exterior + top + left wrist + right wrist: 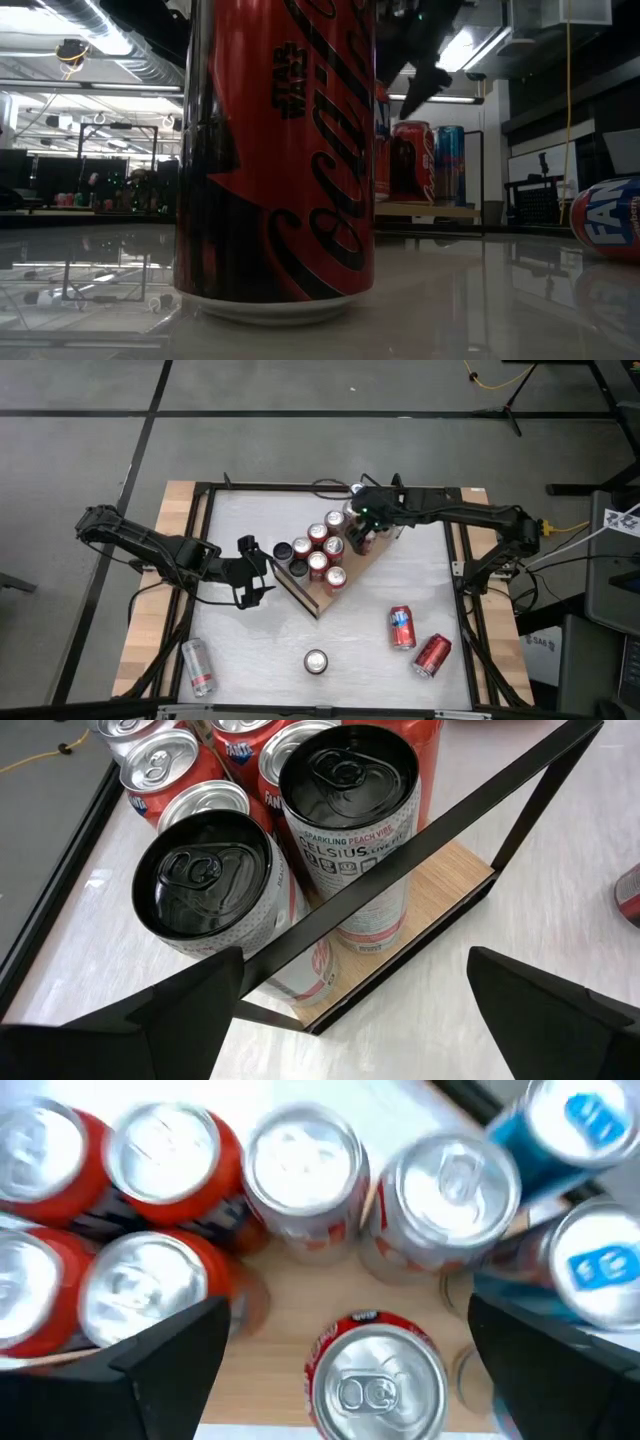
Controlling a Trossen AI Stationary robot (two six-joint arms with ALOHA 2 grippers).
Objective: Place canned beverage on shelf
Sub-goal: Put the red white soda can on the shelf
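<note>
Closest to the low camera we see one upright red-and-black can [275, 160] on the white table [420, 575], the same can that stands alone near the front edge [316, 661] from above. We count three more loose cans on the table, all lying on their sides: a silver one [199, 666] at the front left, a red-and-blue one [402, 627] and a red one [432, 655] at the front right.

On the shelf [318, 603], a light-wood board set at an angle mid-table, we count roughly thirteen upright cans [318, 552]: two black-topped ones at its left end, red ones in the middle, and at least two blue ones at its far right end; the right arm hides part of that end.

Our left gripper [252, 572] sits just beside the shelf's left end, its fingers [120, 1030] spread wide and holding nothing, the black wire rail [420, 840] between it and the two black-topped cans [205, 885].

Our right gripper [362, 532] hovers over the shelf's right end, fingers [160, 1355] equally wide apart and empty, with a red can [372, 1378] standing below the gap between them.
</note>
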